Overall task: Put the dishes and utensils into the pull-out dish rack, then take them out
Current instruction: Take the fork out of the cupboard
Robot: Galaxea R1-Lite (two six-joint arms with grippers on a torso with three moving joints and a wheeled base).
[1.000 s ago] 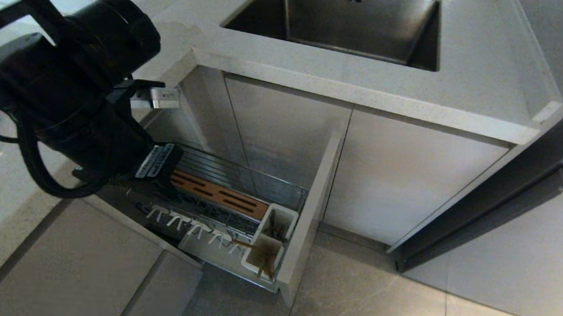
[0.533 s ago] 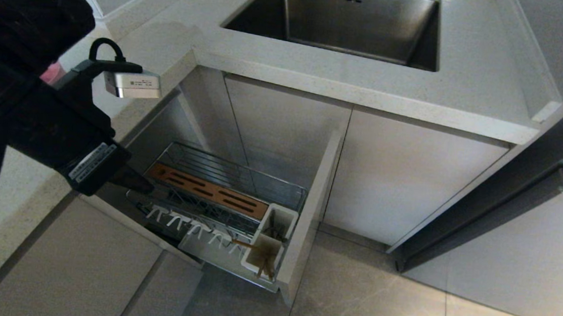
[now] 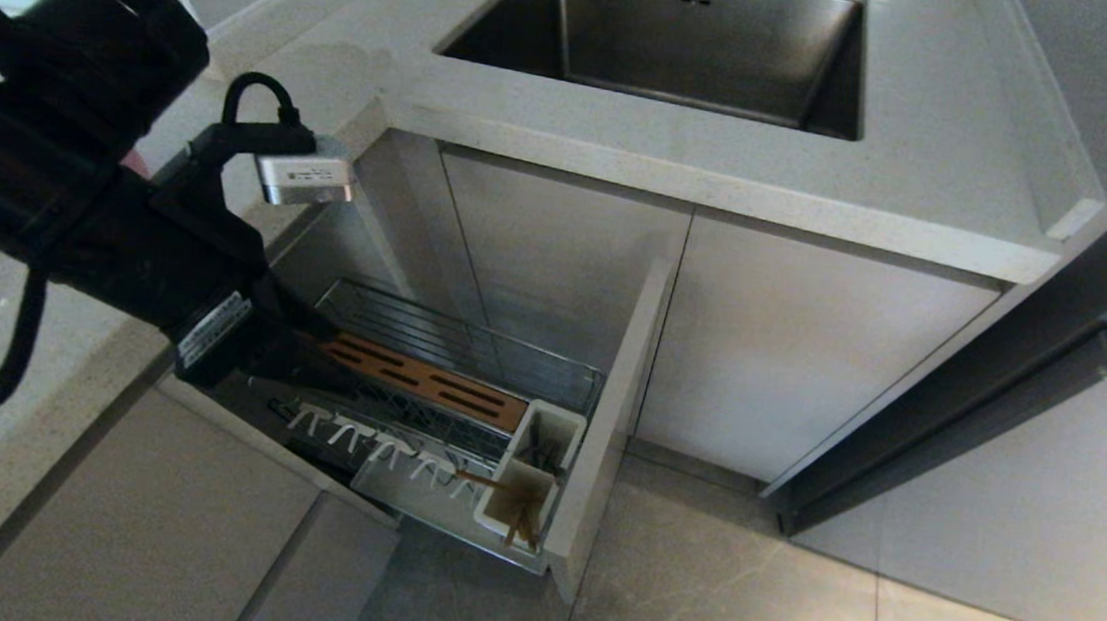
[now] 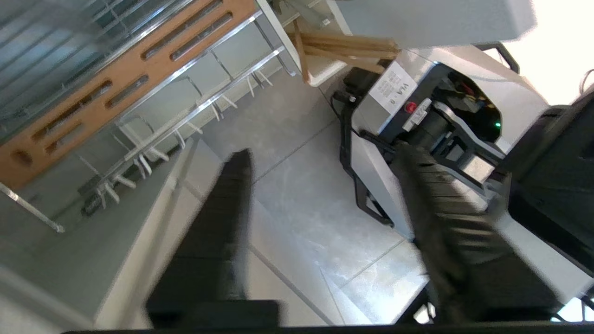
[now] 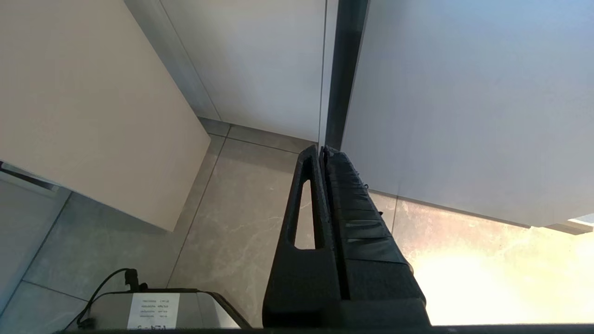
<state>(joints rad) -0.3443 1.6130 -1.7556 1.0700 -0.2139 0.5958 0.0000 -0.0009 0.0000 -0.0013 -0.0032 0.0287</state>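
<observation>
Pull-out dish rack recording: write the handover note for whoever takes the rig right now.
Left gripper: fingers apart, holding nothing, beside the pull-out dish rack.
Right gripper: shut, parked, held level.
Chopsticks stand in the rack's front utensil cup.
No plate or bowl sits in the rack; neither is clearly in view, nor is the spoon.
Left: find and handle the dishes and spoon, depending on whether loading or unloading is under way.

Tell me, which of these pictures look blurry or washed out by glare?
Left wrist view: the left tool fingers and nearby rack are smeared by motion, and one corner is blown out white. Right wrist view: sharp, but glare bleaches the floor beside the right tool. Head view: evenly lit and sharp.
</observation>
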